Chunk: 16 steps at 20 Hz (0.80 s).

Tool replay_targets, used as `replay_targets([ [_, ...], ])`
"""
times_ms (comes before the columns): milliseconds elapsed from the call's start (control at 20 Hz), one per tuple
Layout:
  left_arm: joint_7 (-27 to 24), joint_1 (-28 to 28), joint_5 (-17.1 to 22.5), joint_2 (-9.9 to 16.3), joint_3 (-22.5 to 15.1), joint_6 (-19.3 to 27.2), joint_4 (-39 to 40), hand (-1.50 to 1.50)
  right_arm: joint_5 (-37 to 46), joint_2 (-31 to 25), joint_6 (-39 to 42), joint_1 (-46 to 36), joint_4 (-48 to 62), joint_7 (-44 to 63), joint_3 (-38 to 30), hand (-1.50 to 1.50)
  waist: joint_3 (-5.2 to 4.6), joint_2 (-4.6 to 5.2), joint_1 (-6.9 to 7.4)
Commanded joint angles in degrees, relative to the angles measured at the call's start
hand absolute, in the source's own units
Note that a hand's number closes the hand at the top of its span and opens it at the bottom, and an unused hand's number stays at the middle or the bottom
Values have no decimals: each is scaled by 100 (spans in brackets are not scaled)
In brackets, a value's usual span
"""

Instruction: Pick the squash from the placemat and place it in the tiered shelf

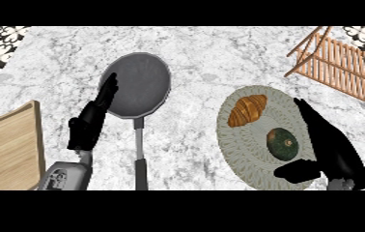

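Note:
A dark green round squash (282, 143) lies on the pale round placemat (242, 144) at the right, below a brown croissant (246, 110). My right hand (329, 149) hovers just right of the squash, fingers straight and pointing up the view, thumb spread out below the squash; it is open and holds nothing. The wooden tiered shelf (329, 62) stands at the upper right corner, partly cut off by the view's edge. At the left my left hand (91, 120) rests open, fingers up, beside the pan.
A grey frying pan (137, 85) with a long handle (140, 153) lies on the marble counter (206, 57) left of centre. A wooden board (18, 149) shows at the left edge.

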Motion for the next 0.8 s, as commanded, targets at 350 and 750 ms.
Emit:
replay_targets([
  [350,94,-320,-267,-199,111,-30,204,0,362,227,-276,362,545,-866,-80,-150,1,0,-11],
  [750,43,178,-147,-196,147,-267,-157,0,676,496,-307,539,609,-881,239,150,0,-3,-6],
])
